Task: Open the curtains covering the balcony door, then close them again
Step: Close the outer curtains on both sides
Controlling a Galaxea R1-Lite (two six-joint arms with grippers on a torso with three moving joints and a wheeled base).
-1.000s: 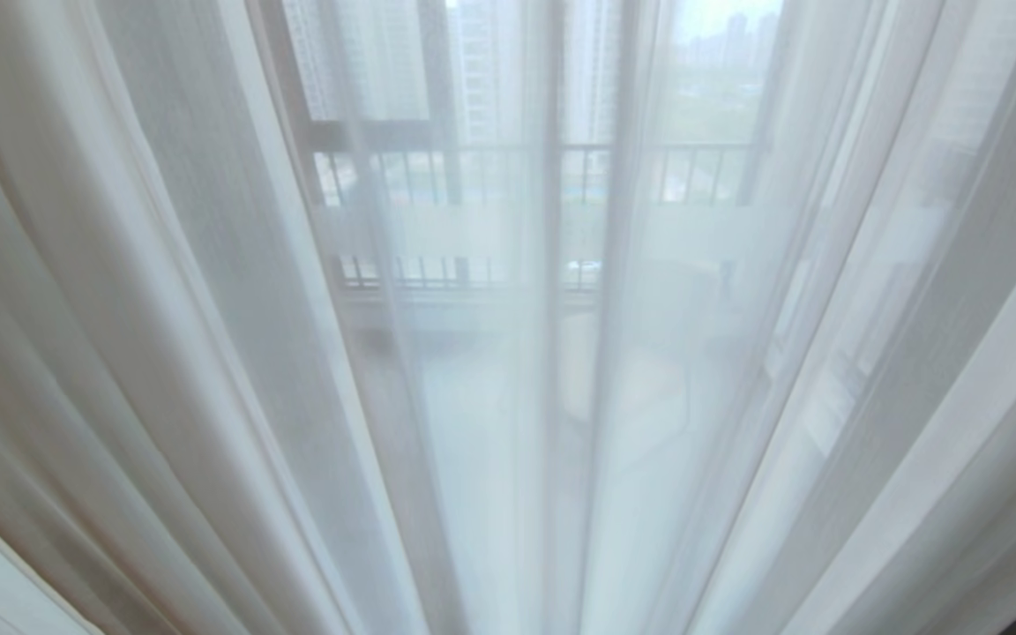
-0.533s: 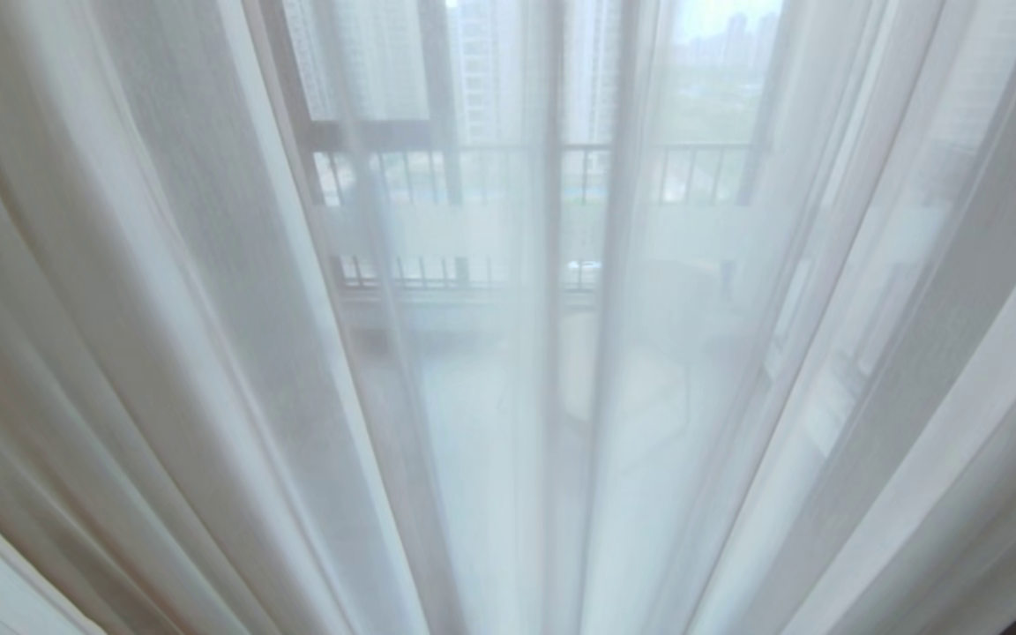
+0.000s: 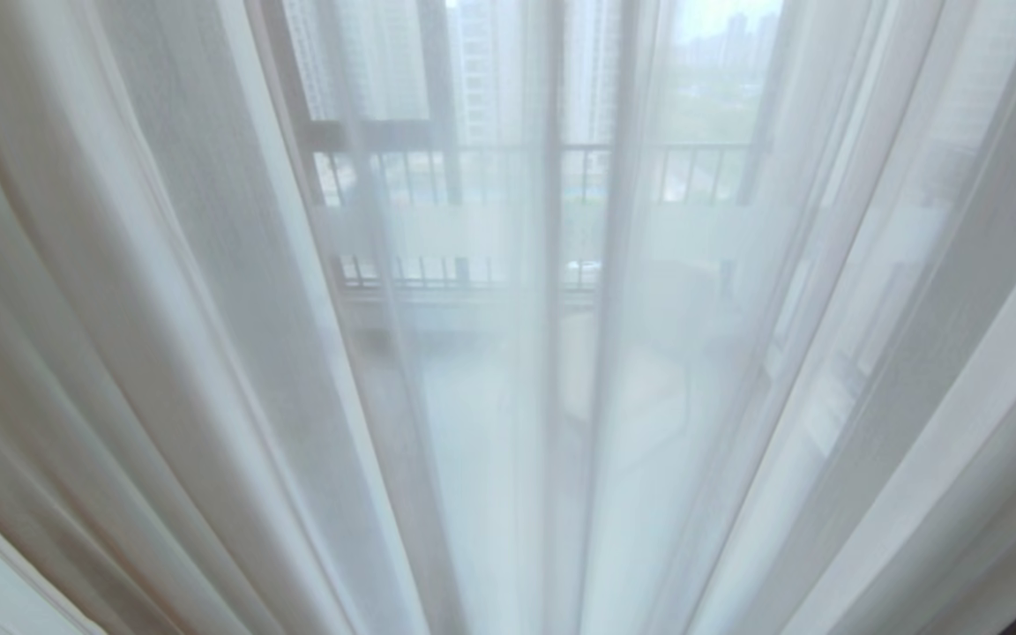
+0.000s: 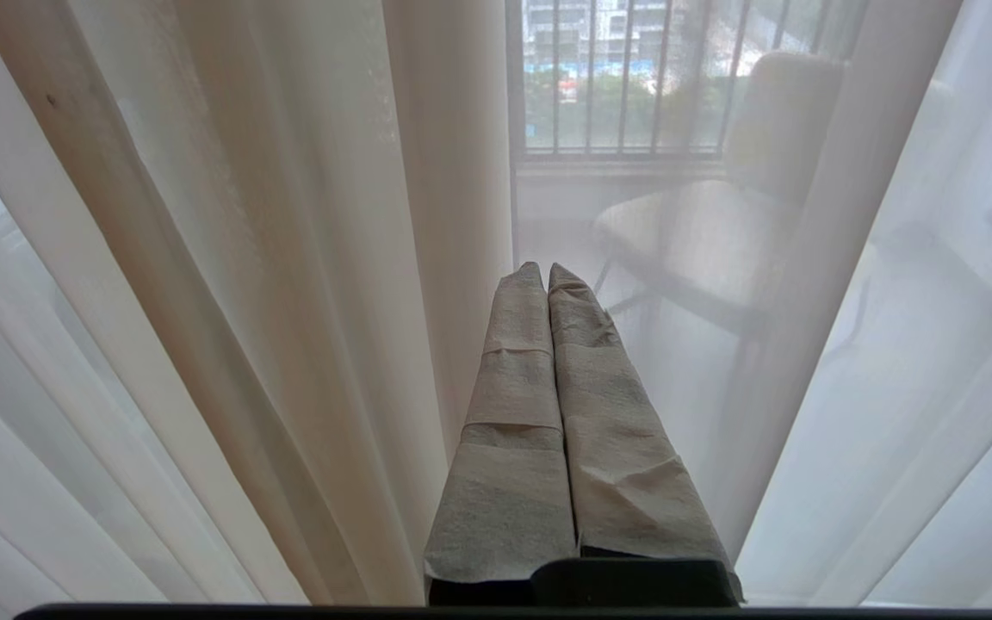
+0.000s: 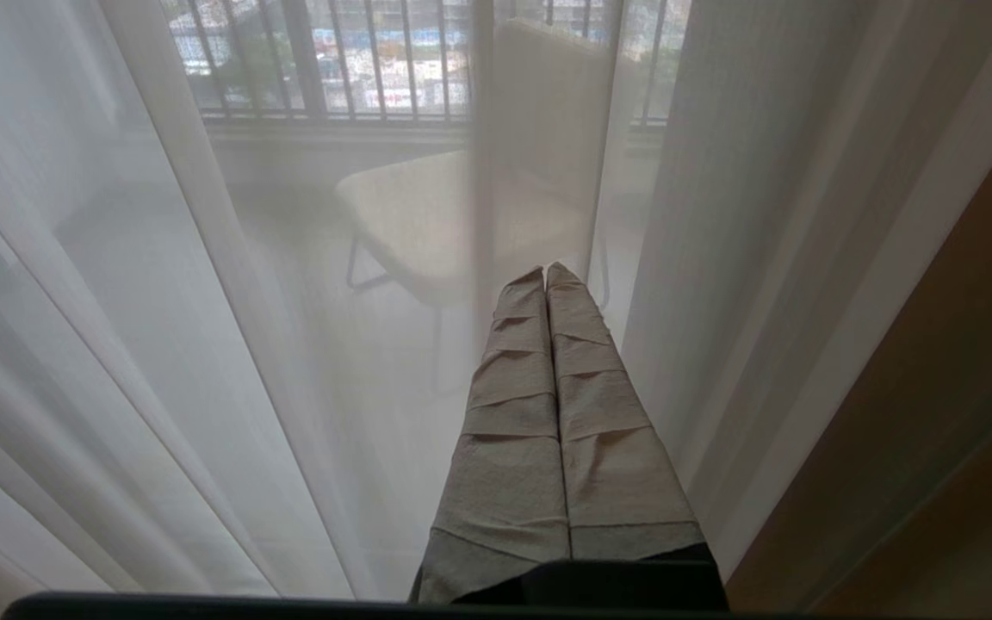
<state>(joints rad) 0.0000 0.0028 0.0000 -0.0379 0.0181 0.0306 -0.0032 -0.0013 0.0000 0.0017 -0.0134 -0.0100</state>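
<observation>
Sheer white curtains (image 3: pixel 208 353) hang drawn across the balcony door (image 3: pixel 552 220); left gripper (image 4: pixel 545 271) and right gripper (image 5: pixel 545 274) point at them, jaws pressed together, empty.

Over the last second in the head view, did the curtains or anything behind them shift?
Nothing visibly changed: the sheer curtains hang drawn across the view in the same folds, and the railing behind them sits in the same place. No hand has taken hold of the fabric.
</observation>
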